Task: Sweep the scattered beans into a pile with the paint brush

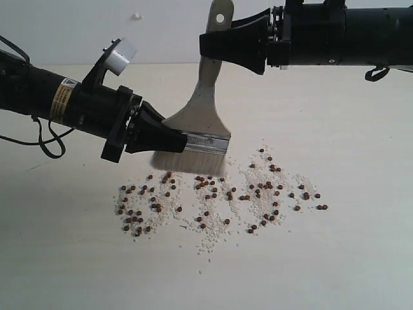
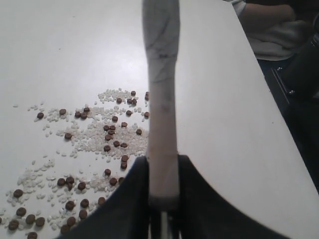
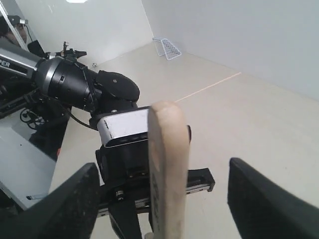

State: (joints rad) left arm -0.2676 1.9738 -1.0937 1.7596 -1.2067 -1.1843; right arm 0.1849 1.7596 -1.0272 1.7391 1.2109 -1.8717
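Observation:
The paint brush (image 1: pixel 205 103) stands upright, its off-white bristles (image 1: pixel 191 162) down at the far edge of the beans (image 1: pixel 213 194). My left gripper (image 1: pixel 173 138) is shut on the brush at the silver ferrule; in the left wrist view its fingers (image 2: pixel 134 194) clamp the ferrule. My right gripper (image 1: pixel 216 44) is open around the top of the handle (image 3: pixel 168 164), with a gap on each side. The beans (image 2: pixel 109 134) lie in a wide band mixed with whitish crumbs. No gathered pile is in view.
The pale table (image 1: pixel 335 258) runs wide around the beans, and its edge (image 2: pixel 259 84) lies beyond the handle in the left wrist view. The left arm and its white camera block (image 3: pixel 122 127) sit just behind the handle in the right wrist view.

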